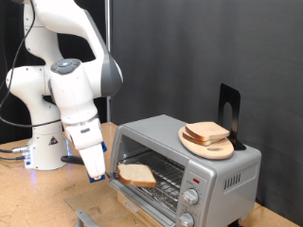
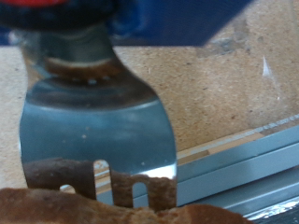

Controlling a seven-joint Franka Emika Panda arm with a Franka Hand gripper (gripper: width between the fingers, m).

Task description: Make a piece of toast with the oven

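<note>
The silver toaster oven stands at the exterior view's right with its glass door folded down open. My gripper is just to the exterior view's left of the oven mouth, shut on the handle of a metal slotted spatula. The piece of toast, pale with a light-brown crust, lies on the spatula blade at the oven's opening, over the open door. In the wrist view the gripper clamps the spatula's handle, and the toast's crust fills the blade's far end.
A round wooden plate with two stacked bread slices sits on the oven's roof, with a black stand behind it. The oven's two knobs face front. The wooden tabletop extends to the exterior view's left.
</note>
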